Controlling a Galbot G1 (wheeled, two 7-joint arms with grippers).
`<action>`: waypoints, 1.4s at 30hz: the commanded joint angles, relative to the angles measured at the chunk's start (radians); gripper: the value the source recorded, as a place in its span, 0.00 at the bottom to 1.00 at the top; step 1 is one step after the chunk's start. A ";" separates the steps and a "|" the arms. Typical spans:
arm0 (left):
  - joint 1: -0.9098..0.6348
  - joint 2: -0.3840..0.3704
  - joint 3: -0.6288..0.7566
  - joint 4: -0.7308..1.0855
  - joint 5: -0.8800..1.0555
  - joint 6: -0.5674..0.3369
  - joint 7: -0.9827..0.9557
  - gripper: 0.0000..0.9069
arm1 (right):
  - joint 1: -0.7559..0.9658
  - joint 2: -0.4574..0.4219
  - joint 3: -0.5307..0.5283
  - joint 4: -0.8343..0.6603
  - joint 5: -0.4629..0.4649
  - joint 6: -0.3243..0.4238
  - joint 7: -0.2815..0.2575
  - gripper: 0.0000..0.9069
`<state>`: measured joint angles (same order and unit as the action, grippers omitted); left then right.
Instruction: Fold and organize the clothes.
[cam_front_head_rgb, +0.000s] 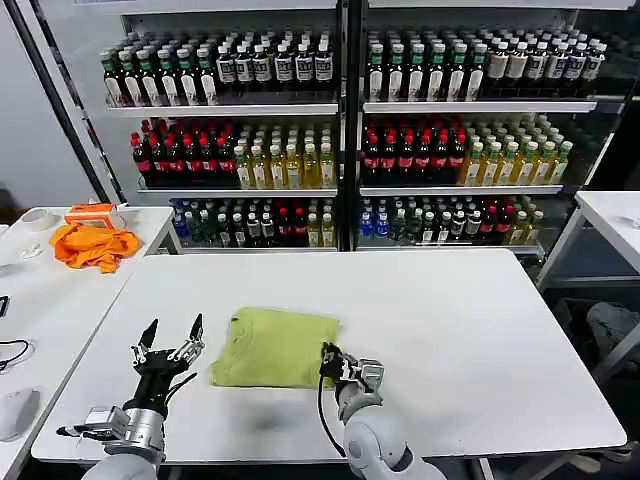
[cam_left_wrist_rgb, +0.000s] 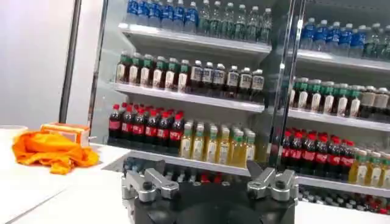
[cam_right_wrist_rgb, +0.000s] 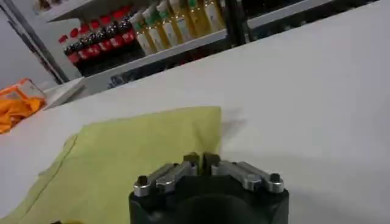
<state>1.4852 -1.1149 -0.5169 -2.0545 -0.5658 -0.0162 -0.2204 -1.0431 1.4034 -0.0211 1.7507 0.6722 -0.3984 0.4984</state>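
The clothes are one lime T-shirt (cam_front_head_rgb: 275, 347), folded into a flat rectangle on the white table (cam_front_head_rgb: 470, 330), near its front edge. In the right wrist view the same T-shirt (cam_right_wrist_rgb: 134, 158) spreads out flat ahead of the fingers. My right gripper (cam_front_head_rgb: 332, 360) sits at the shirt's front right corner, its fingers (cam_right_wrist_rgb: 191, 162) shut together with fabric pinched between them. My left gripper (cam_front_head_rgb: 175, 326) hovers just left of the shirt, tilted upward and open, its fingers (cam_left_wrist_rgb: 144, 186) spread wide on nothing.
An orange cloth (cam_front_head_rgb: 95, 243) and an orange box (cam_front_head_rgb: 90, 212) lie on a side table at the left. Shelves of bottles (cam_front_head_rgb: 340, 130) stand behind the table. Another white table (cam_front_head_rgb: 615, 215) is at the right. The right half of the main table is bare.
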 joint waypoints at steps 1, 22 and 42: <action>0.003 -0.003 0.001 -0.002 0.000 0.001 0.000 1.00 | -0.003 -0.017 0.023 0.001 0.003 0.008 0.005 0.00; -0.030 -0.025 0.053 0.012 0.020 0.010 0.001 1.00 | -0.014 -0.241 0.173 0.077 0.051 -0.061 -0.070 0.00; -0.043 -0.027 0.057 0.027 0.023 0.015 0.001 1.00 | 0.024 -0.022 0.043 -0.020 0.021 -0.039 -0.057 1.00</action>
<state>1.4446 -1.1435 -0.4617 -2.0313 -0.5424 -0.0007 -0.2195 -1.0292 1.3178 0.0557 1.7787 0.7115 -0.4423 0.4436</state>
